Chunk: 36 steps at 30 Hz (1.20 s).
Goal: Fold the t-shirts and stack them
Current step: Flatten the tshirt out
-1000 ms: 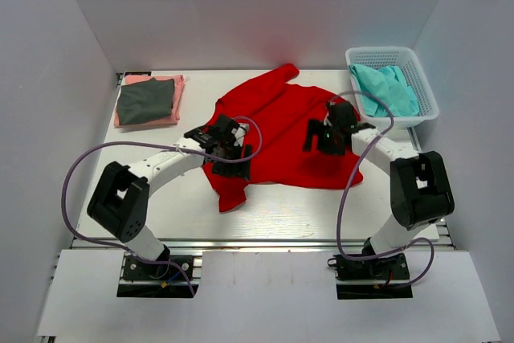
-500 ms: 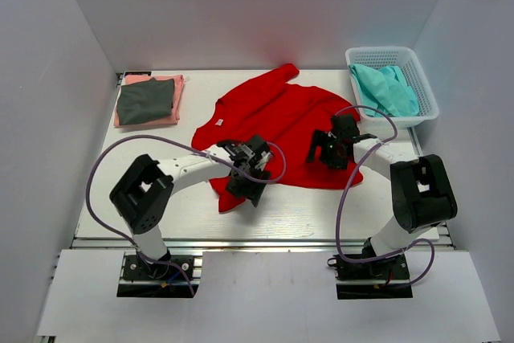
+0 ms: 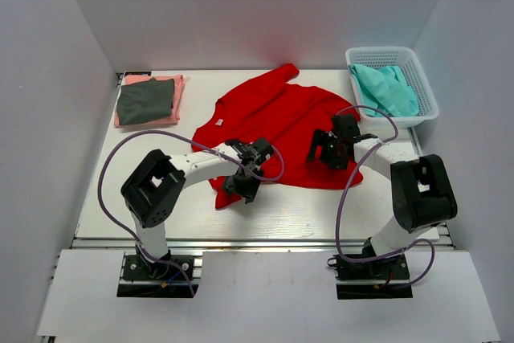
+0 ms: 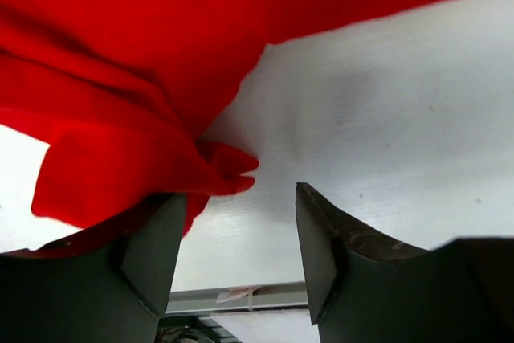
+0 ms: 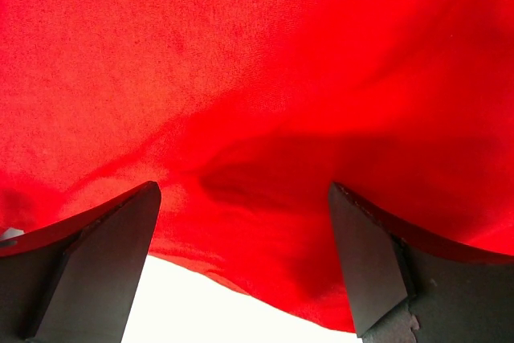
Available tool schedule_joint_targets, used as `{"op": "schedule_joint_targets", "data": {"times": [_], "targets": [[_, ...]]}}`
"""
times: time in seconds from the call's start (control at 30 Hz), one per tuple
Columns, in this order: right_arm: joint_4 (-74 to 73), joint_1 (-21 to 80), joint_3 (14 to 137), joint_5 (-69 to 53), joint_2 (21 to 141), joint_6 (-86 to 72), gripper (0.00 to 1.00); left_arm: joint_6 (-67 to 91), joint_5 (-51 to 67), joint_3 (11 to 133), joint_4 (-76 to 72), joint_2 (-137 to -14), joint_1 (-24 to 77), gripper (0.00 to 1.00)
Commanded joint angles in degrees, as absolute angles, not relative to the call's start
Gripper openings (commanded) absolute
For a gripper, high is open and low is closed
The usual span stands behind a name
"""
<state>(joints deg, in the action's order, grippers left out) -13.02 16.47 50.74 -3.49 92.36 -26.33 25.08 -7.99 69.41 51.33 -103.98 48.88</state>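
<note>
Working the red t-shirt [image 3: 281,118] flat before folding, I have my left gripper [image 4: 239,230] spread open, a bunched corner lying against one finger; my right gripper [image 5: 241,247] gapes, the shirt's edge between its fingers. Next, I'd pinch both edges.

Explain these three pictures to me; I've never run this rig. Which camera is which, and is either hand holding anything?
Two robot arms stand at the near edge of the table. The wide picture looks down from above; the other two come from wrist cameras, dark fingers at the bottom. A red shirt lies spread out, a folded grey shirt sits on a pink shirt far left, a basket of teal cloth far right. The left hand is open beside the red shirt's bunched edge, the right hand open over it. Neither holds anything.
</note>
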Motion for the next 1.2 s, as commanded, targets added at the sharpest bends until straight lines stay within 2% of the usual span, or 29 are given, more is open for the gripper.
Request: {"op": "schedule_joint_targets", "data": {"times": [0.0,0.17,0.27,0.3,0.47,0.53,0.67,0.83,1.0,1.1,1.17], "targets": [[-11.25,16.08,50.54,-4.57,92.9,-25.58,0.9,26.28,-10.81,71.1,50.19,-105.02,48.61,0.67],[-11.51,16.08,50.63,-4.4,92.99,-25.05,0.9,26.28,-10.2,71.1,48.78,-106.17,47.99,0.47],[-11.51,16.08,50.62,-3.87,93.16,-25.05,0.9,26.28,-11.43,71.63,48.78,-106.79,47.99,0.23],[-11.43,16.08,50.62,-3.95,93.08,-24.96,0.9,26.28,-11.43,72.24,48.78,-106.79,47.99,0.0],[-11.51,16.08,50.62,-3.87,93.43,-24.96,0.9,26.28,-11.26,72.17,50.89,-102.85,47.99,0.0],[-11.34,16.08,50.45,-3.69,93.43,-25.05,0.9,24.26,-5.75,67.18,44.6,-94.95,46.68,0.0],[-11.25,15.91,50.36,-4.04,93.43,-24.79,0.9,24.34,-5.1,63.02,40.43,-83.16,45.27,0.0],[-11.51,15.82,50.36,-4.04,92.73,-24.87,0.9,32.66,-11.4,57.49,47.25,-76.99,42.19,0.0],[-12.22,15.73,50.54,-4.04,92.72,-24.7,0.9,42.17,-11.43,52.74,53.87,-75.67,39.64,0.01],[-12.92,15.65,50.62,-2.47,92.73,-24.79,0.9,46.83,-8.09,49.67,57.21,-72.17,39.64,0.11],[-13.53,15.64,50.97,-1.85,92.72,-24.7,0.9,47.64,-2.66,46.68,57.83,-66.99,39.64,0.24]]}}
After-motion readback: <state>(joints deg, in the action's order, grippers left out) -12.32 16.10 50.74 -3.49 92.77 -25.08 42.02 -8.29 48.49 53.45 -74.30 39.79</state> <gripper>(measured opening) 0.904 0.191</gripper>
